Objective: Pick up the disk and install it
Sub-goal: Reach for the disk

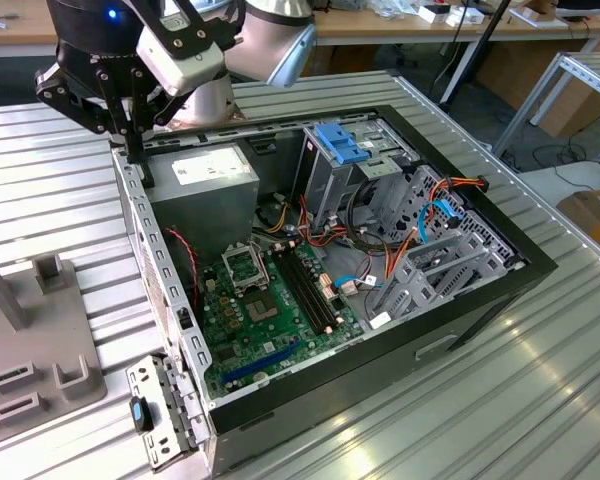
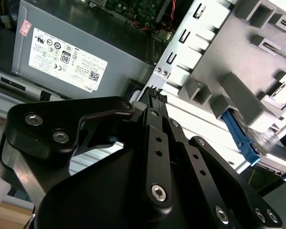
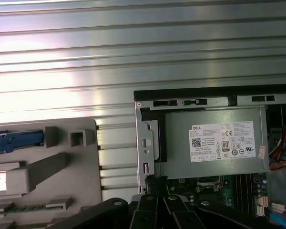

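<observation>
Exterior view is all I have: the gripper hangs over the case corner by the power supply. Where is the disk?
Observer: In the second wrist view the disk, clipped in its blue carrier, lies on the grey fixture.
Operator: Does the gripper hold anything?
Observer: No. In that same view the gripper is shut, its ribbed pads pressed together with nothing between them, and it stands apart from the disk.
</observation>
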You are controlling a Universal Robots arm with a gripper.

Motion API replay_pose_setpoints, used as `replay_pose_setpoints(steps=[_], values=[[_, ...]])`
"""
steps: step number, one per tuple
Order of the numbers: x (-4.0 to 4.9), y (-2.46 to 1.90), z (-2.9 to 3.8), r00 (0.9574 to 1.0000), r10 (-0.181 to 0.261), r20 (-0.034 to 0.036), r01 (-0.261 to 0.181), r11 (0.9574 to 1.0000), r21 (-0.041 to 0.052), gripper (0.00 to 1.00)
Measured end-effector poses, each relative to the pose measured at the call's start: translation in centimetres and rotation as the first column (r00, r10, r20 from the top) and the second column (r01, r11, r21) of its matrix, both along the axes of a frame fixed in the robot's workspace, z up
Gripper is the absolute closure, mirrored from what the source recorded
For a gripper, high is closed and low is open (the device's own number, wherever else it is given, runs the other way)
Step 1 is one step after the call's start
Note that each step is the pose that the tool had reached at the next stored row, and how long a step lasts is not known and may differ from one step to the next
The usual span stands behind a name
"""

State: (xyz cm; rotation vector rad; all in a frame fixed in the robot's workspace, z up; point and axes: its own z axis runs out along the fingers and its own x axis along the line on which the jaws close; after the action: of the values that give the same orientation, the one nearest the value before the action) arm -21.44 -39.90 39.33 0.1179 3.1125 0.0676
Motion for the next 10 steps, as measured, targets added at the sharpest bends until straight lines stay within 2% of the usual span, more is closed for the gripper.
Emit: replay_pose_setpoints(steps=[5,10], values=[[-0.38,-0.01,0.00,1.0000,0.000,0.0001,0.000,1.0000,0.0001,0.89],[-1.27,-0.04,0.00,1.0000,0.000,0.0000,0.000,1.0000,0.0000,0.89]])
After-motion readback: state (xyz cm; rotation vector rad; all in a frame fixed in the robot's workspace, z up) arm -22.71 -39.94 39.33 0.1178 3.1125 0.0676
